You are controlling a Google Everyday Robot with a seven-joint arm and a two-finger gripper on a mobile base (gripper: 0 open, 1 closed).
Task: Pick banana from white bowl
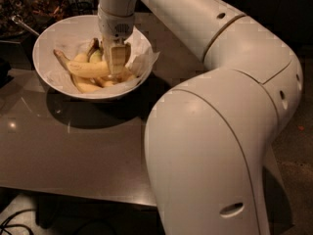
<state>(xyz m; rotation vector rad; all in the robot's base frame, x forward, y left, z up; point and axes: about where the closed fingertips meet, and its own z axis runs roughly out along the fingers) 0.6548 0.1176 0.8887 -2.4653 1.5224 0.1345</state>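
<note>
The white bowl (54,38) stands at the back left of the dark table, lined with crumpled white paper. Several yellow bananas lie in it. The longest banana (88,68), with a thin brownish stem pointing left, lies across the others. My gripper (116,68) reaches straight down into the bowl from above and is shut on the right end of this banana. One pale finger (118,57) covers that end. The shorter bananas lie beneath and behind it.
My own large white arm (210,146) fills the right and the foreground. A dark glossy table (73,151) carries the bowl. A dark dish with a metal utensil (22,23) sits at the far left, behind the bowl.
</note>
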